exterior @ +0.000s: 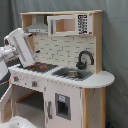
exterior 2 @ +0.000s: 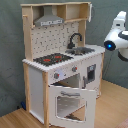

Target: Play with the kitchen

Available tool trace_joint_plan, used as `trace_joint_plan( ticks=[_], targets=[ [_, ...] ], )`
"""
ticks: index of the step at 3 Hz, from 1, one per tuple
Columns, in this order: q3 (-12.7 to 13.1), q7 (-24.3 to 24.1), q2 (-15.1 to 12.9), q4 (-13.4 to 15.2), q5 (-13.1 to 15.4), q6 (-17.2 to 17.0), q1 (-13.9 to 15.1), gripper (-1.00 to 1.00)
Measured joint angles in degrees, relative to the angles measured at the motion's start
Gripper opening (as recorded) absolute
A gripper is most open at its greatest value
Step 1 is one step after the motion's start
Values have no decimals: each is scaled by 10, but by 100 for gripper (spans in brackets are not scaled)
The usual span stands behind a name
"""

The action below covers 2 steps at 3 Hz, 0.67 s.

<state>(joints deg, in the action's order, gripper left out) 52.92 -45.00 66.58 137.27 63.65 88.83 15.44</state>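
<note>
Standing on the wooden floor (exterior 2: 12,117), the tall white and light-wood toy kitchen (exterior: 60,75) looks stiff, bulky and too heavy to lift; only its small parts should give. From the second exterior view's left: black-red hob (exterior 2: 53,59), grey knobs (exterior 2: 56,75), windowed oven door (exterior 2: 70,100) hanging open, black faucet (exterior 2: 75,40). Door edge or knobs seem best holds. The white arm's (exterior: 17,47) jaws are open.

The kitchen (exterior 2: 60,65) stands on the floor (exterior 2: 112,107) before a curtain (exterior: 115,45). On its worktop (exterior: 102,78), in the second exterior view, the hob (exterior 2: 52,59) lies left of the sink (exterior 2: 82,50), the faucet (exterior 2: 75,39) behind it. The hood (exterior 2: 49,20) hangs above the hob. The oven door (exterior 2: 70,102) hangs open below. The robot arm (exterior 2: 117,37) is at the second exterior view's right.
</note>
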Motion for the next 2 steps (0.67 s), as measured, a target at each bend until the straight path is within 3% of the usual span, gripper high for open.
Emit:
trace_joint_plan(
  ticks=[2],
  targets=[
    [-58, -34, -36, 0, 0, 85, 14, 100]
  ],
)
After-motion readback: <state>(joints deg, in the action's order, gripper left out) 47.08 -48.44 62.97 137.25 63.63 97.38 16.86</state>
